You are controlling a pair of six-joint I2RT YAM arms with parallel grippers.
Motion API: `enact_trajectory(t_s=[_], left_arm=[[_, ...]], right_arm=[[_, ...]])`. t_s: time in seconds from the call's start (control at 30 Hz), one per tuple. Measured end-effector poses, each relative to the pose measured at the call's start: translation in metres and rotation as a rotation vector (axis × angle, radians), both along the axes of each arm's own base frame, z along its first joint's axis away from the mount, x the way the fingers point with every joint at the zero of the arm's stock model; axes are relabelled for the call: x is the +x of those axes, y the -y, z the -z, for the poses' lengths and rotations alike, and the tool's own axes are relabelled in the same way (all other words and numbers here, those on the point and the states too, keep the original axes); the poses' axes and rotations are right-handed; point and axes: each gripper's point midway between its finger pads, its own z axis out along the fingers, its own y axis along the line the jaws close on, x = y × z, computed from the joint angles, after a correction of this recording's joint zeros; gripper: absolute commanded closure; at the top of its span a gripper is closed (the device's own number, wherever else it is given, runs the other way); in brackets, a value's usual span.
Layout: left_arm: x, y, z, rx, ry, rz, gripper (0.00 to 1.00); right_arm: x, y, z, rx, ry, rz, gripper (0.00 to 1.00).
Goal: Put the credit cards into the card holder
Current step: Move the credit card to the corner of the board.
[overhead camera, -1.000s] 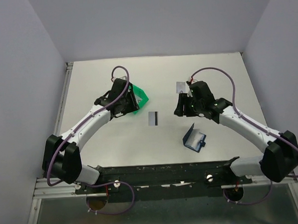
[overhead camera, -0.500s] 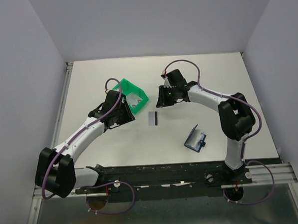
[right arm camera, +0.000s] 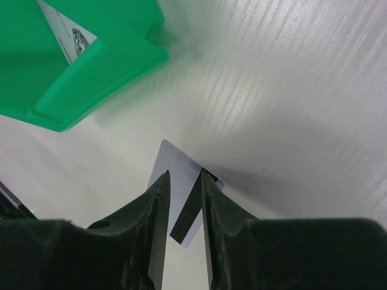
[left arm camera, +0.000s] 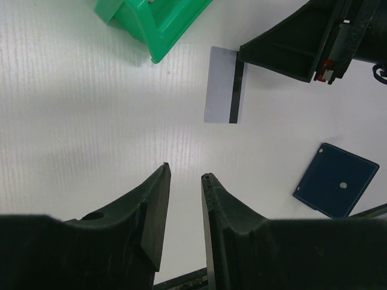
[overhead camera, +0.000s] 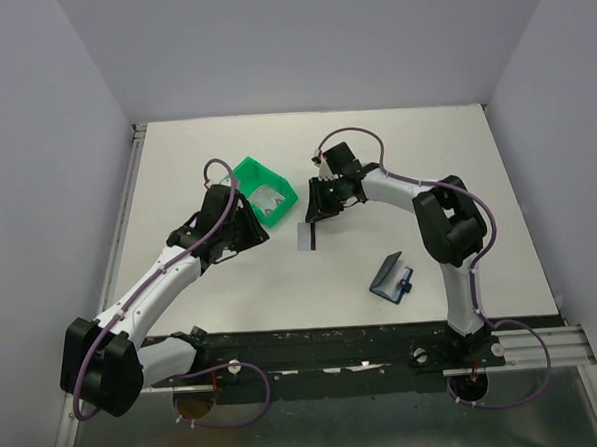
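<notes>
From above: a white counter (overhead camera: 282, 294) walled in pale grey carries a green bin (overhead camera: 265, 190), a striped card (overhead camera: 306, 237) and, well apart, the navy card holder (overhead camera: 392, 279). The right fingers (overhead camera: 312, 217) flank the card.

Left wrist: fingers narrowly parted, empty; the bin is cropped.

Right wrist: fingers slightly parted over the striped card's edge, contact unclear. A printed card (right arm camera: 66, 33) lies half-hidden in the bin.
</notes>
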Motion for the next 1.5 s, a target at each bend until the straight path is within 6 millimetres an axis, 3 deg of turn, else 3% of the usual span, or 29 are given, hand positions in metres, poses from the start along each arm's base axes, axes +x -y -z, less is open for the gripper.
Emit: enact_trajectory(t_s=[0.33, 0.63, 0.83, 1.03, 1.17, 1.37, 1.5], left_arm=[[-0.006, -0.002, 0.009, 0.006, -0.021, 0.004, 0.60], [-0.016, -0.006, 0.016, 0.008, -0.028, 0.007, 0.60], [-0.021, -0.007, 0.022, 0.010, -0.042, 0.015, 0.60], [-0.023, -0.006, 0.023, 0.010, -0.042, 0.030, 0.60], [-0.023, -0.006, 0.023, 0.013, -0.040, 0.037, 0.60], [-0.024, -0.006, 0.022, 0.014, -0.037, 0.041, 0.60], [-0.025, -0.007, 0.014, 0.005, -0.016, 0.040, 0.60]], right_arm=[[-0.034, -0.006, 0.011, 0.007, -0.022, -0.123, 0.65], [-0.102, -0.012, 0.015, -0.007, -0.026, -0.268, 0.65], [-0.147, 0.007, 0.019, -0.010, -0.044, -0.287, 0.66], [-0.180, 0.034, 0.016, -0.016, -0.060, -0.247, 0.61], [-0.163, 0.035, 0.005, -0.068, -0.022, -0.202, 0.59], [-0.077, -0.024, -0.037, -0.031, 0.141, -0.157, 0.59], [-0.044, -0.047, -0.027, -0.045, 0.159, -0.149, 0.60]])
